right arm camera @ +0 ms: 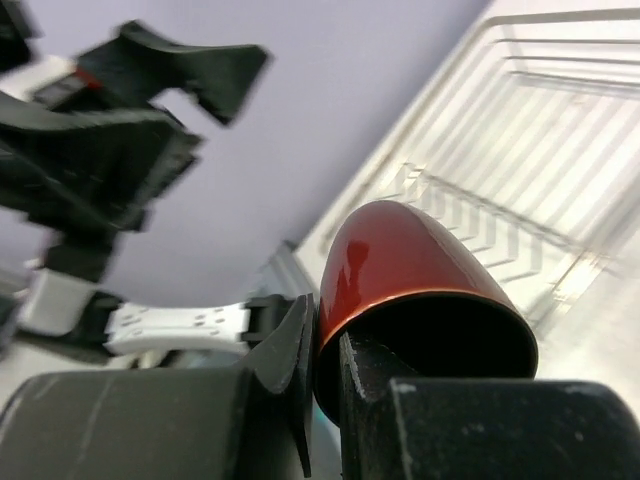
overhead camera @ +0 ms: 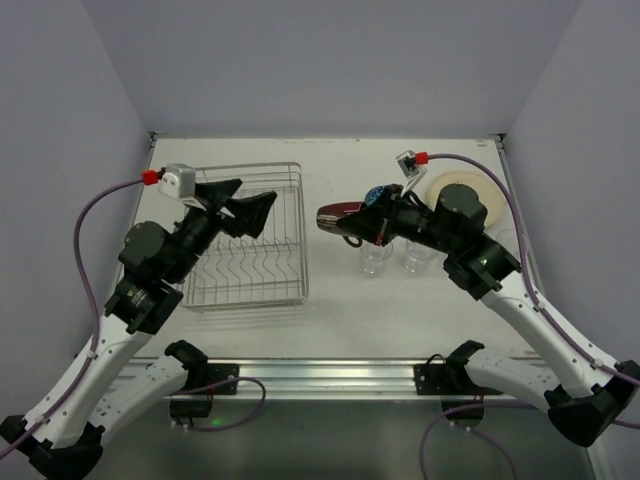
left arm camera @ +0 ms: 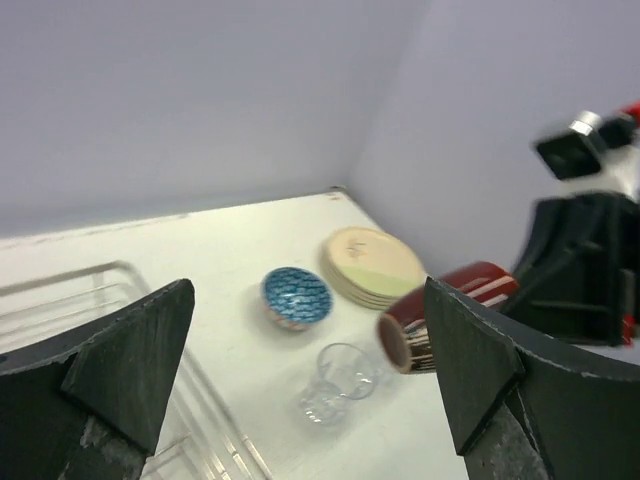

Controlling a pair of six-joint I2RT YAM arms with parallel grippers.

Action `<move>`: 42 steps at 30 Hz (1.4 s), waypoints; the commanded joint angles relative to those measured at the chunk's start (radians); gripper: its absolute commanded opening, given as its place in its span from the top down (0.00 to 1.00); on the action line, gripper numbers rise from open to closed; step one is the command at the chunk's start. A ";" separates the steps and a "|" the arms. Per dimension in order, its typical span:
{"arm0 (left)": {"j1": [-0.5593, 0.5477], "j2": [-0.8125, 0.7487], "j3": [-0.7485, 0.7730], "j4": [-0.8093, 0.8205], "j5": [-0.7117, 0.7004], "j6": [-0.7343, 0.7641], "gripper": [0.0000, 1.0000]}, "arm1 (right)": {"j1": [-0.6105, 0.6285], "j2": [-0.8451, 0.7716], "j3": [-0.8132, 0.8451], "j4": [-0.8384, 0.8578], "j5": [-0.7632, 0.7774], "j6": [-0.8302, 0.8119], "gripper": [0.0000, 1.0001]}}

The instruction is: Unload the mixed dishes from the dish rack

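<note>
The silver wire dish rack [overhead camera: 250, 262] stands left of centre and looks empty. My left gripper [overhead camera: 255, 195] hangs open and empty above its far part. My right gripper [overhead camera: 358, 225] is shut on the rim of the dark red-brown mug [overhead camera: 338, 213], holding it tilted in the air right of the rack. In the right wrist view one finger is inside the mug [right arm camera: 420, 275] and one outside. The left wrist view shows the blue-patterned bowl [left arm camera: 297, 297], the stack of cream plates [left arm camera: 372, 265] and a clear glass [left arm camera: 340, 385] on the table, with the mug [left arm camera: 450, 315] above them.
Two clear glasses [overhead camera: 377, 258] [overhead camera: 420, 256] stand on the table under my right arm. The plates [overhead camera: 462, 192] lie at the back right, partly hidden by that arm. Grey walls close in the table on three sides.
</note>
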 commanded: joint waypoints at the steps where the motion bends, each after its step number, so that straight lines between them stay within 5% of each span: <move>1: -0.002 -0.044 0.106 -0.389 -0.423 0.019 0.00 | 0.002 0.026 0.092 -0.286 0.169 -0.225 1.00; 13: -0.004 -0.065 0.204 -0.719 -0.700 0.183 0.00 | 0.071 0.154 0.165 -0.781 0.618 -0.399 1.00; 25: -0.004 -0.029 0.104 -0.684 -0.715 0.195 0.00 | 0.068 0.192 -0.125 -0.689 0.653 -0.296 1.00; 42: -0.004 -0.073 0.086 -0.689 -0.731 0.206 0.00 | 0.036 0.391 -0.105 -0.667 0.689 -0.252 1.00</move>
